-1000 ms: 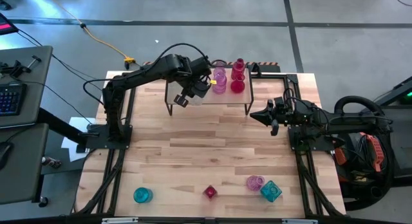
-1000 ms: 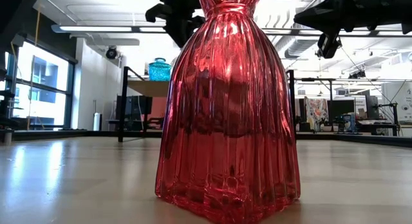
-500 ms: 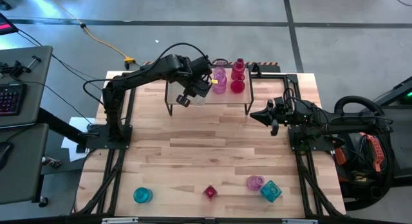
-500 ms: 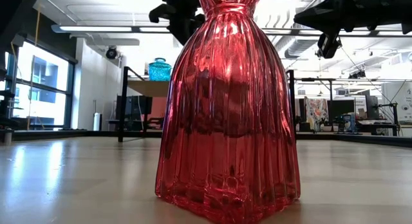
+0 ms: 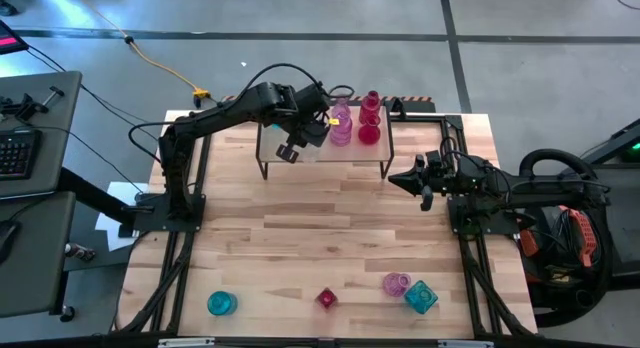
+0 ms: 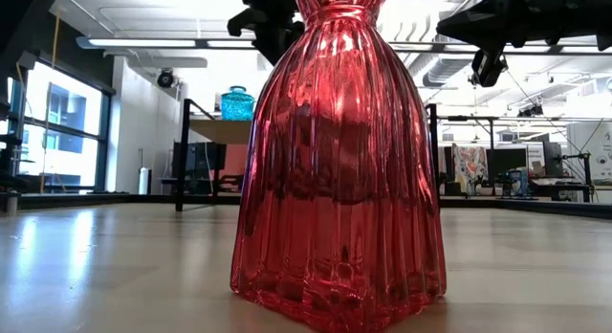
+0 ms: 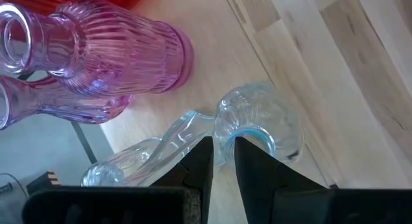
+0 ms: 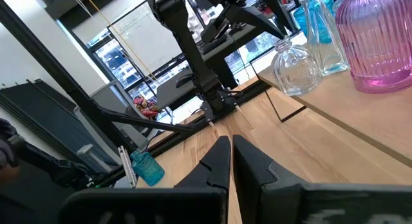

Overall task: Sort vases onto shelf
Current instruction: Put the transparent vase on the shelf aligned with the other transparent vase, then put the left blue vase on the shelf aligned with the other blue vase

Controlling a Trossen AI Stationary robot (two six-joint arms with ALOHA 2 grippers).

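Shelf (image 5: 375, 158) sitting at the table's twelve o'clock edge, left gripper (image 7: 223, 161) pinching a clear vase (image 7: 257, 124) on it beside pink vases (image 7: 96, 56), right gripper (image 5: 400, 177) waiting at three o'clock, fingers closed, holding nothing.

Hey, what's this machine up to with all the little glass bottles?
It is sorting vases onto the shelf. The left gripper is over the shelf, its jaws narrowly parted around a clear vase standing beside the pink vases and red vases already there. The right gripper waits shut near the shelf's right end. Four more vases, two teal, one red, one pink, stand along the table's near edge.
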